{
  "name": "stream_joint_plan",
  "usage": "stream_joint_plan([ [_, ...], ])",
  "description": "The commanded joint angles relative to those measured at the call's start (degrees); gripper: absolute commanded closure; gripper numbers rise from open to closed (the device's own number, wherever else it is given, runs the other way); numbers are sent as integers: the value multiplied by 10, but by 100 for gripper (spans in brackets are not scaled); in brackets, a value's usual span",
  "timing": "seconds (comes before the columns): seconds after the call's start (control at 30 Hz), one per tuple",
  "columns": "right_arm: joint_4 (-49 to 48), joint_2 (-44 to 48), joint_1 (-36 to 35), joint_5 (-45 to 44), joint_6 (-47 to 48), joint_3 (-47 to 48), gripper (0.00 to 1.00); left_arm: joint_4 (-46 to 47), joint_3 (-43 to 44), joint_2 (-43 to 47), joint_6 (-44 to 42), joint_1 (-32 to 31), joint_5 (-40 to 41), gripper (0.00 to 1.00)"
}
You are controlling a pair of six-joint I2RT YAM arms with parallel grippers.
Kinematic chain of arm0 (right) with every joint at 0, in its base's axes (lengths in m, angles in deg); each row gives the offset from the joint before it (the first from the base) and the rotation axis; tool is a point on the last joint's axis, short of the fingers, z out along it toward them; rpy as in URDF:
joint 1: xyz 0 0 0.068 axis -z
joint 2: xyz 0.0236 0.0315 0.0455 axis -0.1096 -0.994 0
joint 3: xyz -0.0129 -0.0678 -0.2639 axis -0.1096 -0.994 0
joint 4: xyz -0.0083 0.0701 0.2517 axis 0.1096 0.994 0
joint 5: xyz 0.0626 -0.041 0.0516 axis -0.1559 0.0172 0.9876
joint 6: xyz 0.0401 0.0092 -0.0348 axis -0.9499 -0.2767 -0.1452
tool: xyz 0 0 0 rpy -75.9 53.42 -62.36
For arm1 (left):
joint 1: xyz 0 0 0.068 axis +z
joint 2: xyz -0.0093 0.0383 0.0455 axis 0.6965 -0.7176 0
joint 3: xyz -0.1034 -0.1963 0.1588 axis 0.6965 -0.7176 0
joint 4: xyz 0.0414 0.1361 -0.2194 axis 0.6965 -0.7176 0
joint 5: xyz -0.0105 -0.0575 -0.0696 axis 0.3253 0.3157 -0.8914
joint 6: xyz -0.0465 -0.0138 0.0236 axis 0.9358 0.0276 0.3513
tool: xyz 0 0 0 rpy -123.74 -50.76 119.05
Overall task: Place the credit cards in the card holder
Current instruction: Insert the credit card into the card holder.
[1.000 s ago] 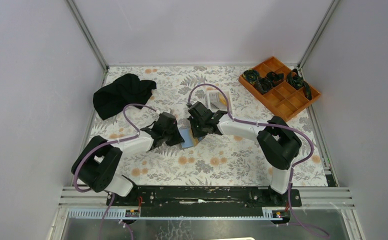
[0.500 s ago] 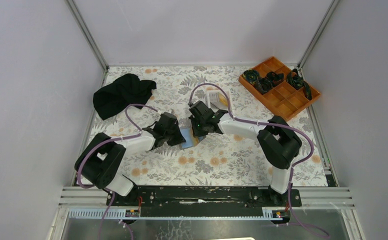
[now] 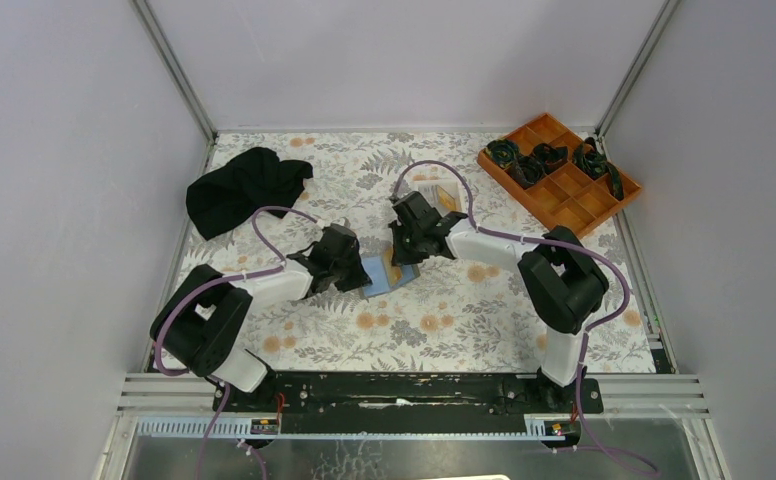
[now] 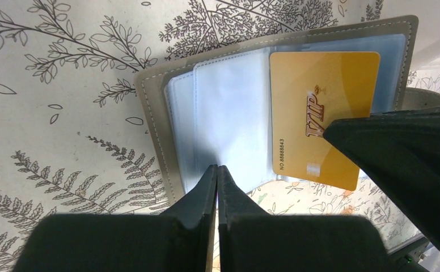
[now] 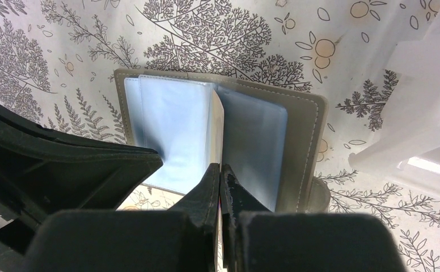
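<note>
The card holder [image 3: 376,280] lies open on the floral table between both grippers, with a grey rim [image 4: 149,107] and pale blue sleeves [image 5: 172,124]. My left gripper [image 4: 218,169] is shut, pinching the near edge of a sleeve; it shows in the top view [image 3: 352,268]. An orange-gold credit card [image 4: 320,96] marked VIP lies partly over the holder's right half. My right gripper [image 5: 220,170] is shut on this card, seen edge-on [image 5: 218,122], and shows in the top view [image 3: 411,247]. No black or dark grey cards show clearly.
A white tray [image 3: 434,192] stands just behind the right gripper and shows in the right wrist view [image 5: 427,102]. An orange compartment tray [image 3: 564,190] with black items sits back right. A black cloth [image 3: 244,188] lies back left.
My right gripper has shifted a little right and back with the card, uncovering more of the holder. My left gripper has barely moved.
</note>
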Motion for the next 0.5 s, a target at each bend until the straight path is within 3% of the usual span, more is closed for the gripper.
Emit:
stream_joint_plan([
  [0.0, 1, -7, 17, -4, 1, -12, 100, -92, -3, -14, -18, -2, 41, 97],
  [0.47, -60, -10, 29, 60, -39, -68, 100, -145, 11, -8, -17, -2, 64, 97],
])
